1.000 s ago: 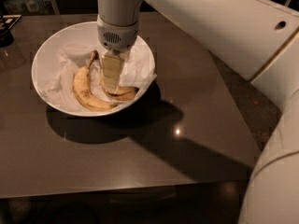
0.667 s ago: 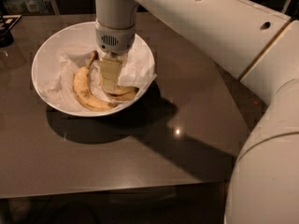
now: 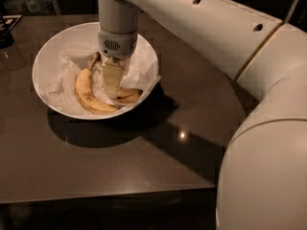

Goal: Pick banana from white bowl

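Note:
A wide glossy white bowl point(image 3: 48, 49) lined with crumpled white paper stands on the dark table at the upper left. A curved yellow banana point(image 3: 86, 94) with brown streaks lies in it, its stem toward the back. My gripper point(image 3: 112, 83) points straight down into the bowl, just right of this banana and at the level of the paper. Part of a second yellow banana point(image 3: 128, 96) shows at the gripper's right, mostly hidden behind it. I cannot tell whether the gripper touches either banana.
The dark brown table point(image 3: 144, 166) has its front edge near the bottom of the view. My large white arm point(image 3: 259, 128) fills the right side. A dark object point(image 3: 7, 32) sits at the far left edge.
The gripper has sunk a little lower into the bowl and shifted slightly left. The arm has swung closer to the camera. The bananas have not moved.

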You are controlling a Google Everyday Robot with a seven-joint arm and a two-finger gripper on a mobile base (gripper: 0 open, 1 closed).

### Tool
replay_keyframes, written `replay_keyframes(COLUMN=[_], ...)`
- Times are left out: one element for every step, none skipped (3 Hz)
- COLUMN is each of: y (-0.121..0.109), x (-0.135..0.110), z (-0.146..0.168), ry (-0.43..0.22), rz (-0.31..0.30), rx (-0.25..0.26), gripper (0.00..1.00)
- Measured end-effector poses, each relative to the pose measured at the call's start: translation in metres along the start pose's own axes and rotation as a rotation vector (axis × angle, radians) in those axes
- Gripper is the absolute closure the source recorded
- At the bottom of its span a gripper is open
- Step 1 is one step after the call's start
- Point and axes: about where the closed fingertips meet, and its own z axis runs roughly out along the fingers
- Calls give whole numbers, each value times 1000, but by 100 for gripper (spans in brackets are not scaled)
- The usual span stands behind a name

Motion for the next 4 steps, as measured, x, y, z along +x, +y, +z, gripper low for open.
replay_keyframes(y=[-1, -3, -5, -7], x=[3, 3, 4, 4], z=[8, 14, 20, 24], ry=[3, 8, 12, 18], rz=[22, 34, 45, 54], rx=[-31, -49, -63, -78], gripper=[42, 44, 43, 44])
